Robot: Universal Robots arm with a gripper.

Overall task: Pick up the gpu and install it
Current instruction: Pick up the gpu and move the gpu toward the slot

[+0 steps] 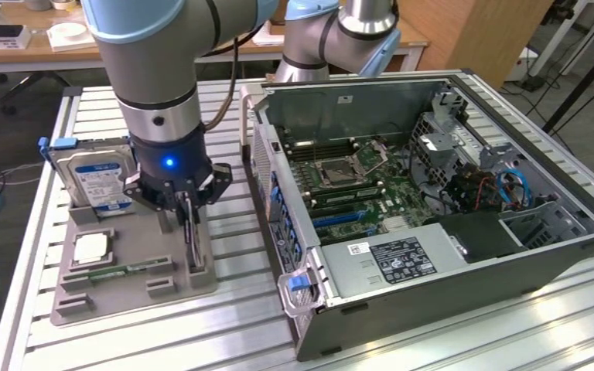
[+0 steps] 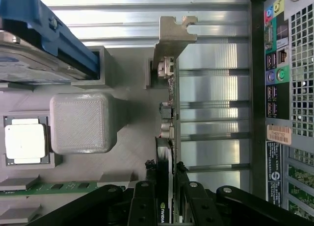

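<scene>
Step in hand: pick-up phase. The tool [image 1: 185, 202] is lowered over the gpu [image 1: 189, 232], which stands on edge in the grey holder tray [image 1: 121, 290], left of centre in the exterior view.
Tool state: closed on the gpu. In the wrist view the fingers [image 2: 143, 206] sit on either side of the card's top edge with no visible gap.
Gpu position: seated in its tray slot, judged not yet lifted. Its silver bracket [image 2: 171, 37] points away from the tool in the wrist view.
Neighbouring parts: hard drive [image 1: 93, 179] upright at the tray's far end; processor [image 1: 90, 249] lies flat and memory stick [image 1: 132, 270] stands on edge beside the card.
Install target: open computer case [image 1: 431, 224], right of the tray on the counter [image 1: 225, 325]; motherboard [image 1: 364, 189] exposed.
Next move requirement: judged a straight vertical withdrawal, keeping the card square to the slot walls to avoid binding, and clearing the hard drive and case rim.
</scene>
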